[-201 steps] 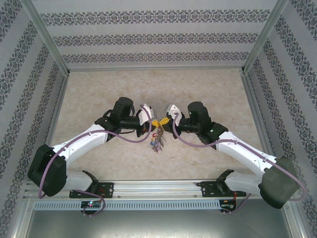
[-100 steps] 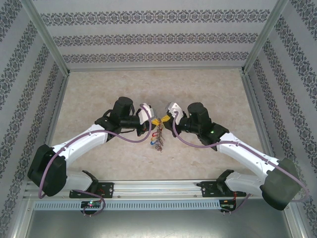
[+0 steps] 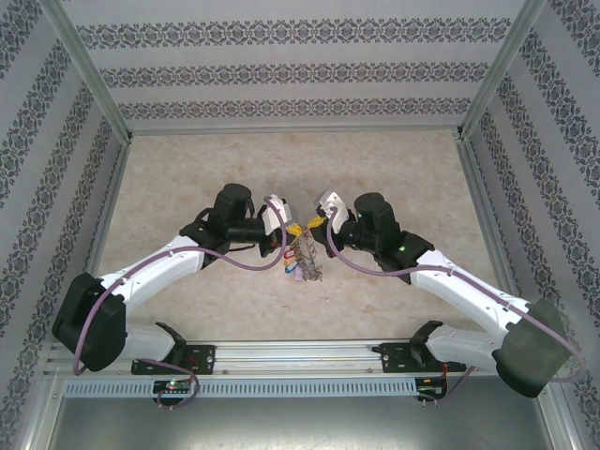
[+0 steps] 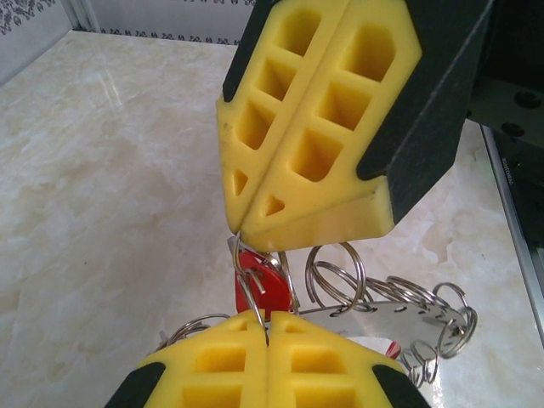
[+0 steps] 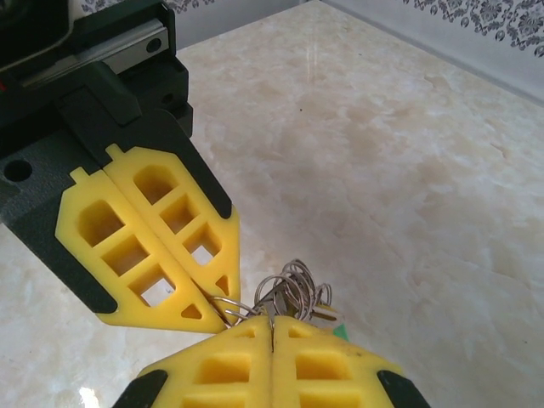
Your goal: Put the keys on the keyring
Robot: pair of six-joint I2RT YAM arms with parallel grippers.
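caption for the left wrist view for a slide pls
Left gripper and right gripper, both shut, pinch one wire loop by the red tag, keyring beside them.

Glossy marbled tabletop [image 4: 102, 170]; keyring [image 4: 374, 316] of bright polished metal (red tag [image 4: 259, 285] glossy plastic); matt yellow jaws.

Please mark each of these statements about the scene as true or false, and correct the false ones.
1. The left gripper and the right gripper both have shut jaws. True.
2. The grippers sit at opposite edges of the table. False: their tips nearly meet over its middle.
3. A red tag hangs between the grippers. True.
4. Both grippers are empty. False: each pinches the thin wire ring running between them.
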